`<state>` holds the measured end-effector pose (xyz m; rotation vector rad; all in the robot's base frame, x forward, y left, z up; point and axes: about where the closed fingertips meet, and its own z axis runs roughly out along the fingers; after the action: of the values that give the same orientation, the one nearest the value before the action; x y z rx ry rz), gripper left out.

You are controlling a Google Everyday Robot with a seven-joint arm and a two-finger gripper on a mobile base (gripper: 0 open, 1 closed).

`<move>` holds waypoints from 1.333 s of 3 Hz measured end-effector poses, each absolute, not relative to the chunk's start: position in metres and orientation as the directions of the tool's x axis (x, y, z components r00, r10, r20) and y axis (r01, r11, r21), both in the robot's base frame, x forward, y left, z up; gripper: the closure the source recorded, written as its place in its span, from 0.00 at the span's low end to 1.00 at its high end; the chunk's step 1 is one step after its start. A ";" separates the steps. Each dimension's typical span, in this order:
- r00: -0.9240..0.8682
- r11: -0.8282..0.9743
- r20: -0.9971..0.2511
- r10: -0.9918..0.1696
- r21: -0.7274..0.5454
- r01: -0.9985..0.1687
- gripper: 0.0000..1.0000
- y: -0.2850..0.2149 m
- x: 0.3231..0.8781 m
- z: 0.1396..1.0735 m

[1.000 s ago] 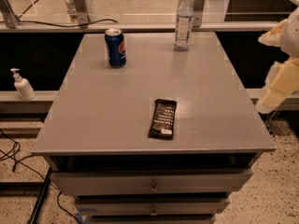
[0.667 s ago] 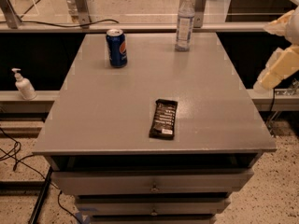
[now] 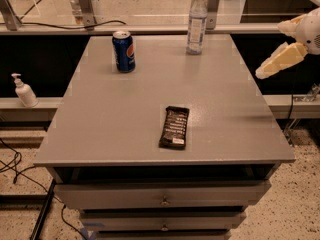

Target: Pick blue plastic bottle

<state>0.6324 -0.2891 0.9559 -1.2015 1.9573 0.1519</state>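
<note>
The blue plastic bottle (image 3: 196, 23), tall and clear with a white cap and pale label, stands upright at the far edge of the grey table (image 3: 125, 119), right of centre. My gripper (image 3: 270, 50) hangs in the air off the table's right side, to the right of the bottle and a little nearer the camera, well apart from it. Its cream fingers (image 3: 280, 60) are spread open and hold nothing.
A blue Pepsi can (image 3: 123, 51) stands at the far left of the table. A dark snack bar (image 3: 174, 127) lies near the front centre. A white pump dispenser (image 3: 23, 91) sits on a low ledge left of the table. Drawers (image 3: 162, 198) are below the tabletop.
My gripper has come down and moved slightly towards the far side at the table's right. The bottle, can and snack bar have not moved.
</note>
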 end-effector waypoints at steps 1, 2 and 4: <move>-0.227 0.600 -0.769 -0.597 -0.241 -0.763 0.00 -0.290 0.676 0.932; -0.227 0.600 -0.769 -0.597 -0.240 -0.763 0.00 -0.290 0.676 0.932; -0.222 0.667 -0.830 -0.512 -0.220 -0.712 0.00 -0.259 0.717 0.933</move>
<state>0.7175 -0.2592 0.9334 -0.9622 1.8882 0.2532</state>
